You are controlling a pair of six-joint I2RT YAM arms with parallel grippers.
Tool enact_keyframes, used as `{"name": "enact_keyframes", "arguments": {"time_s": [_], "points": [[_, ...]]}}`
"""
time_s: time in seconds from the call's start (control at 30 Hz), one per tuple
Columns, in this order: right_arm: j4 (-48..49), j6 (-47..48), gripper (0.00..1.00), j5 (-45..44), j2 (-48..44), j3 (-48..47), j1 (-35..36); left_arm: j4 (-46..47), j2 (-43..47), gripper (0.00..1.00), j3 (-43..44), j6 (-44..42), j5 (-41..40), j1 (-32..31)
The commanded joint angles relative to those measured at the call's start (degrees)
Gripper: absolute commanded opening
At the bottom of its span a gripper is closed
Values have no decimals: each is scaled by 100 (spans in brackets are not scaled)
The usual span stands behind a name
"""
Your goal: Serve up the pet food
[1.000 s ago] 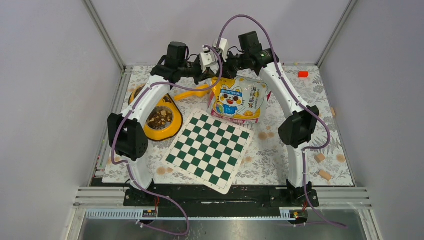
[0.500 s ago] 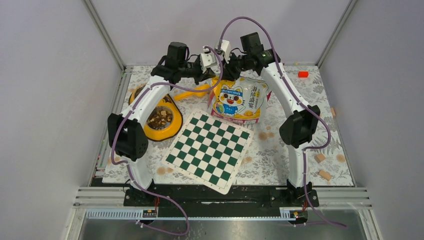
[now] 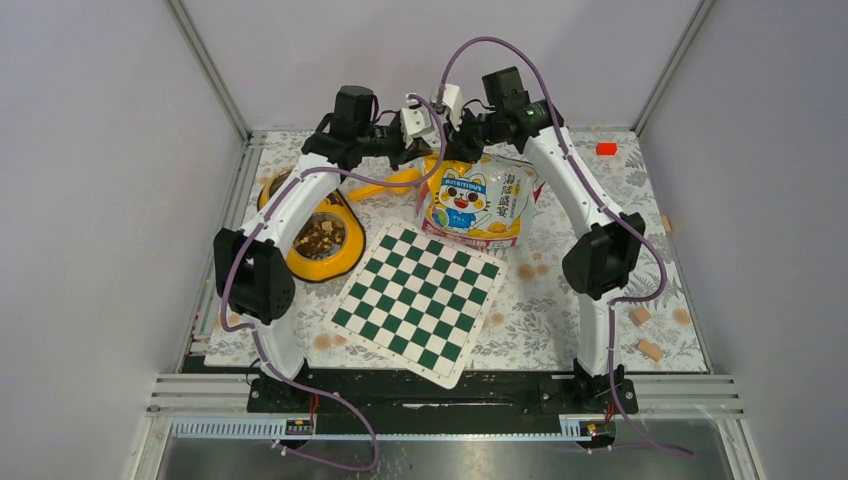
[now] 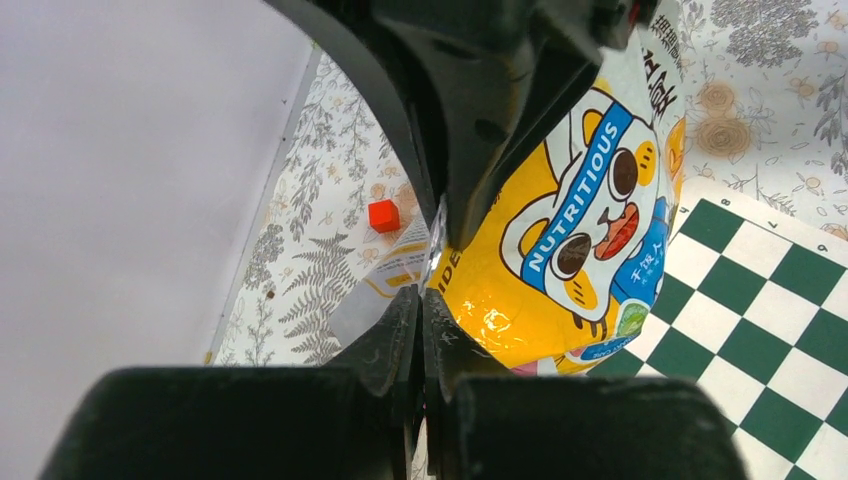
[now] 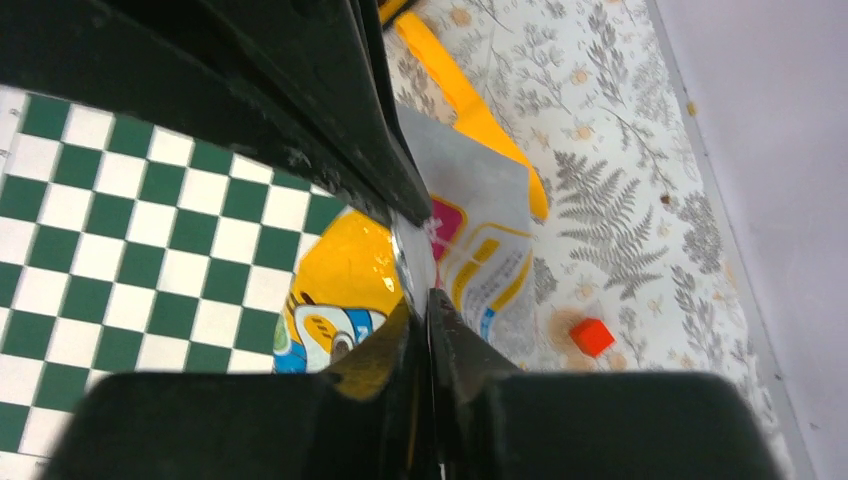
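Observation:
The yellow pet food bag (image 3: 477,202) with a cartoon cat stands at the back of the table. Both grippers pinch its top edge. My left gripper (image 3: 424,133) is shut on the bag (image 4: 560,250), its jaws clamped on the upper rim. My right gripper (image 3: 452,128) is shut on the bag (image 5: 350,270) from the other side. Brown kibble (image 3: 318,237) lies in the steel bowl of the yellow feeder (image 3: 335,263) at the left. A yellow scoop (image 3: 385,183) lies between the feeder and the bag.
A green and white chessboard (image 3: 420,298) lies in front of the bag. A red cube (image 3: 605,149) sits at the back right; it also shows in the left wrist view (image 4: 383,215) and right wrist view (image 5: 592,335). Wooden blocks (image 3: 645,332) lie at the right.
The right gripper has shifted slightly with the bag's top edge; the bag has been pulled a little more upright.

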State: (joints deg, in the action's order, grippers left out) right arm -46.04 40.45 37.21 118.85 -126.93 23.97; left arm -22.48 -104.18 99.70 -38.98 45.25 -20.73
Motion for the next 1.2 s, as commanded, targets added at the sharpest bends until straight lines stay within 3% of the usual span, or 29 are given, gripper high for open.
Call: {"name": "enact_keyframes", "arguments": {"time_s": [0.0,0.07,0.1,0.2,0.43,0.5,0.57,0.67,0.73,0.9,0.93,1.0,1.07,1.1,1.17], "points": [[-298,110,24,-928,-444,77,-256,183,490,0,-11,-9,38,190],[-369,171,32,-973,-514,105,-282,180,504,0,-30,-25,32,207],[-411,199,30,-965,-539,108,-299,184,515,0,-42,-39,30,211],[-477,249,1,-997,-587,106,-326,183,541,0,-77,-56,25,236],[-478,244,0,-1192,-740,160,-344,183,544,0,-91,-122,-21,253],[-480,211,22,-1269,-816,199,-366,183,558,0,-82,-133,-29,263],[-532,220,31,-1329,-925,269,-388,183,559,0,-82,-144,-21,276],[-740,367,19,-1514,-1001,280,-410,183,574,0,-89,-161,-19,271],[-847,484,0,-1723,-1009,300,-416,155,582,0,-83,-206,-1,280],[-949,622,0,-1876,-1120,460,-503,71,587,0,-56,-327,-47,290],[-945,622,1,-1930,-1145,489,-509,69,583,0,-52,-330,-50,292],[-944,610,27,-2080,-1188,528,-529,60,590,0,-47,-345,-40,292],[-951,634,40,-2179,-1264,620,-548,60,590,0,-39,-339,-11,296],[-945,651,37,-2198,-1306,664,-569,64,587,0,-38,-345,-15,298],[-950,693,9,-2176,-1388,751,-618,63,591,0,-38,-355,-15,298]]}}
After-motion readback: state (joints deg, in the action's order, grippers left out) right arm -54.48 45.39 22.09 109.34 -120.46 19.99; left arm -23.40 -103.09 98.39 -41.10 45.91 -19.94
